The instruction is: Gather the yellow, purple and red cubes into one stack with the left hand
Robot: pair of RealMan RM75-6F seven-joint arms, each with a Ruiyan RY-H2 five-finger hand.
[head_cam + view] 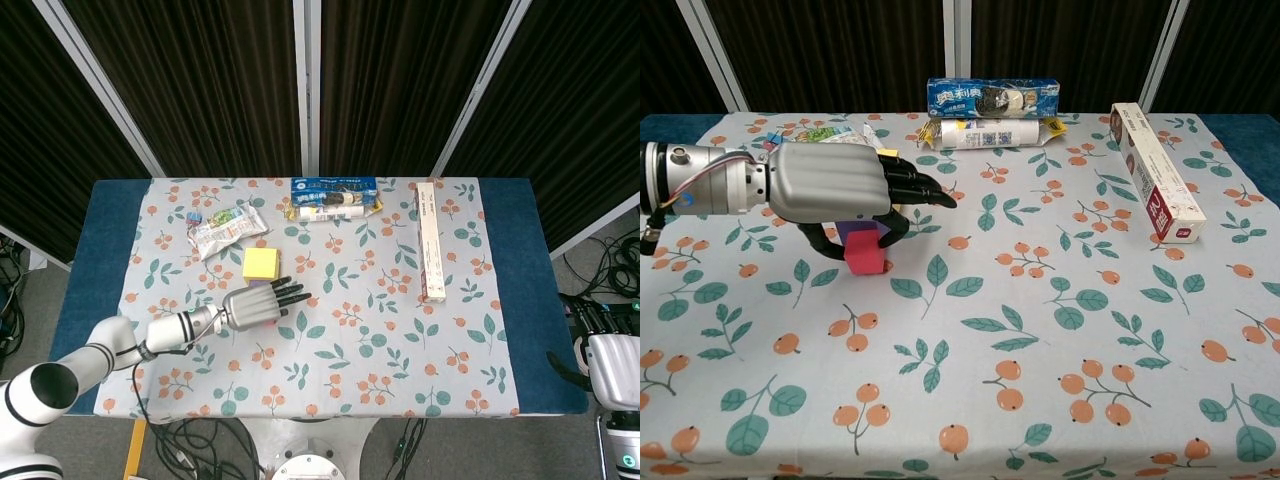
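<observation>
Palm-down, the left hand (830, 183) grips the red cube (866, 251) beneath it, fingers pointing right.

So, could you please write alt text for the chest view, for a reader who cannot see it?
The left hand holds a red cube over a floral tablecloth, just in front of a purple cube. Behind lie a cookie pack and a snack bag, with a long box at right.
</observation>
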